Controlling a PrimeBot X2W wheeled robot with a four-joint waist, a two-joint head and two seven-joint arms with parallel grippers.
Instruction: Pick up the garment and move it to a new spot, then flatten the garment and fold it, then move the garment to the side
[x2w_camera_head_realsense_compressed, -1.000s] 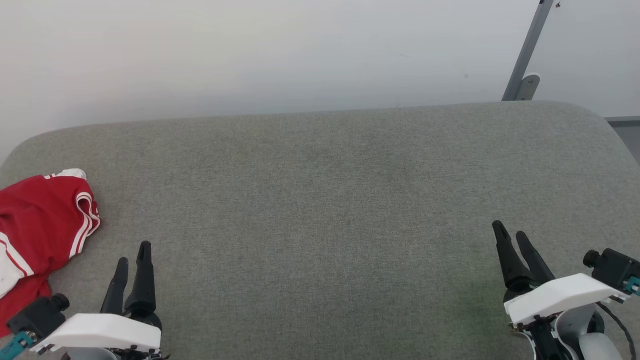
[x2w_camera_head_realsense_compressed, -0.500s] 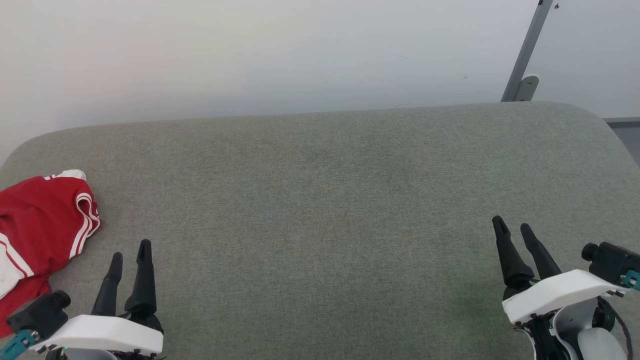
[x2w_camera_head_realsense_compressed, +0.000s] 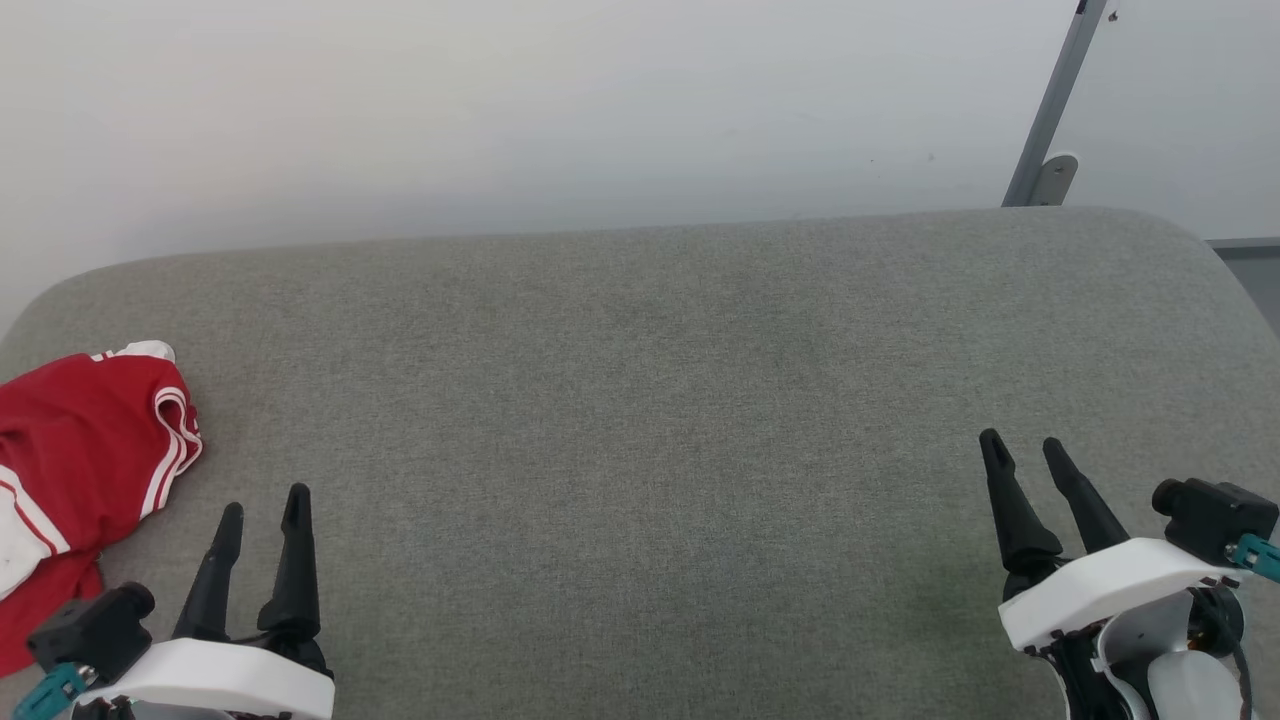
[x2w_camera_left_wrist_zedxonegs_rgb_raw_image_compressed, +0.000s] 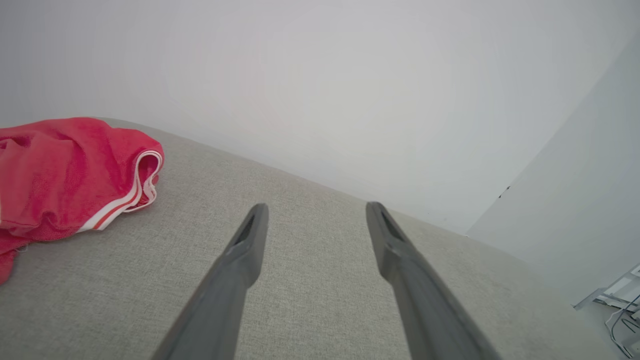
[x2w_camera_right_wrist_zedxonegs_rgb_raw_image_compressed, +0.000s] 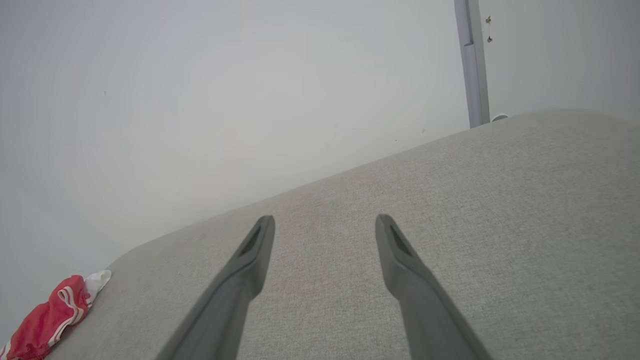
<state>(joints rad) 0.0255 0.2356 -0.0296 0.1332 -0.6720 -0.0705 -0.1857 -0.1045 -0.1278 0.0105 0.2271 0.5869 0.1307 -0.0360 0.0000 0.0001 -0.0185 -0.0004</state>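
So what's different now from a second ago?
Not much. The left gripper and right gripper, each with two long dark fingers, turned slightly, so their fingers look further apart. The left one also drew back a little toward the robot. Nothing was grabbed or dropped; both are open and empty. The crumpled bright red shirt with white striped trim stayed at the left end of the grey fabric-covered surface.

Left end effector (x2w_camera_head_realsense_compressed: 264, 499) eased back — right end effector (x2w_camera_head_realsense_compressed: 1019, 439) edged up; both rolled slightly.
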